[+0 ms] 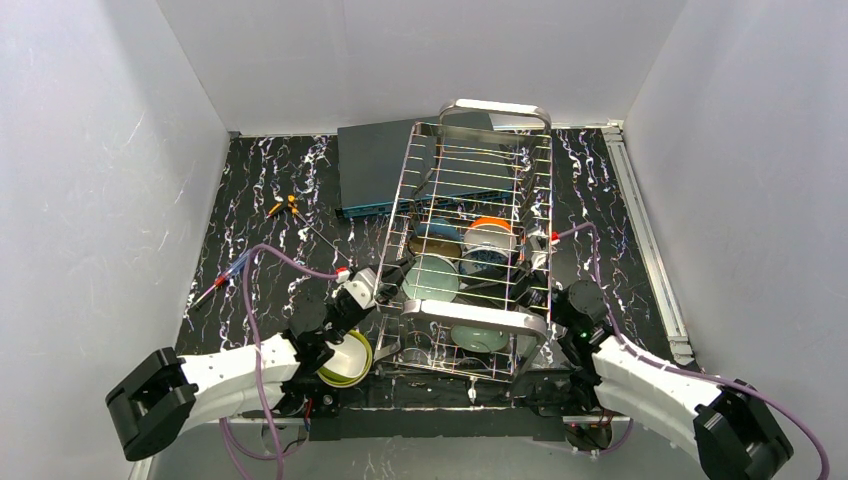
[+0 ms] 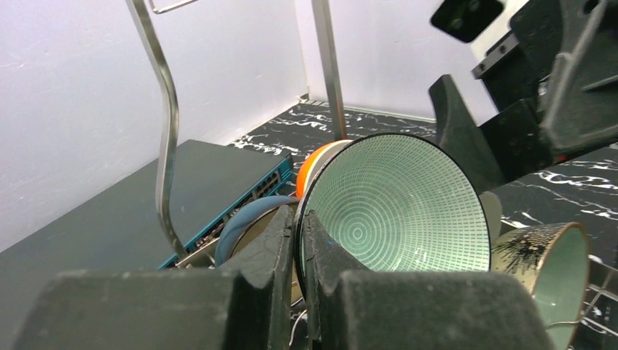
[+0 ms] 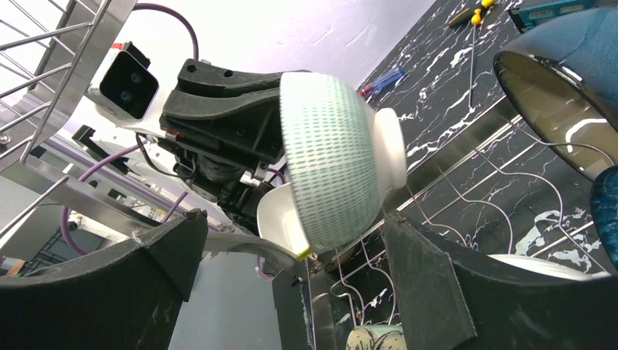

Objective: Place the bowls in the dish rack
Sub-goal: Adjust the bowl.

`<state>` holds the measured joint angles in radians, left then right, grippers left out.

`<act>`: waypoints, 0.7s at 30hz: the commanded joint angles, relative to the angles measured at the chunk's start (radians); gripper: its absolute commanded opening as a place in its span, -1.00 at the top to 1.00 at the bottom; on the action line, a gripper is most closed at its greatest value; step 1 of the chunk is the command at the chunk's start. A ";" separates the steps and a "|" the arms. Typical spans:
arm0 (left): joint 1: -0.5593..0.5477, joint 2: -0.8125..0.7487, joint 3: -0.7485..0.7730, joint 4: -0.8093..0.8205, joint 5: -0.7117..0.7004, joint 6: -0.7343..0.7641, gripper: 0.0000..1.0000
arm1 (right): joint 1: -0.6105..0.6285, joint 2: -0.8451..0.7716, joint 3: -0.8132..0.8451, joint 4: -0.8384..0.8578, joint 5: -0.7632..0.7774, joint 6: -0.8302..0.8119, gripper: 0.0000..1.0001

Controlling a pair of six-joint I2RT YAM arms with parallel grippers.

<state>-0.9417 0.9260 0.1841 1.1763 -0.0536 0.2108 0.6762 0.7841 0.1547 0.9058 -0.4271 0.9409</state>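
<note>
- Ceramic with a glaze, by its look: expect the pale green bowl (image 2: 397,204) to be stiff, slick and easily chipped against wire, so the rim is the place to grip.
- Your left pincer (image 2: 299,219) is pinched narrow on that rim, one finger inside, one outside.
- It is held on edge inside the dish rack (image 1: 398,195), near the front, showing fine dashed rings and a dark lip.
- Your right pincer (image 3: 295,233) gapes wide, holding nothing.
- A lime-yellow bowl (image 1: 345,358) sits on the table just beside the rack.
</note>
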 commanded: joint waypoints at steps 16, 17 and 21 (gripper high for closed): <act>0.005 -0.014 0.086 0.092 0.196 -0.063 1.00 | -0.007 0.180 0.092 0.130 -0.099 -0.023 -0.95; 0.005 -0.013 0.088 0.092 0.198 -0.057 1.00 | -0.006 0.186 0.096 0.122 -0.103 -0.024 -0.95; 0.006 -0.007 0.095 0.111 0.208 -0.040 1.00 | -0.007 0.204 0.113 0.098 -0.111 -0.026 -0.90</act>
<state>-0.9314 0.9287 0.1932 1.1629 0.1291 0.1493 0.6712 0.9745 0.2176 1.0336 -0.5125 0.9352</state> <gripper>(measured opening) 0.037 0.963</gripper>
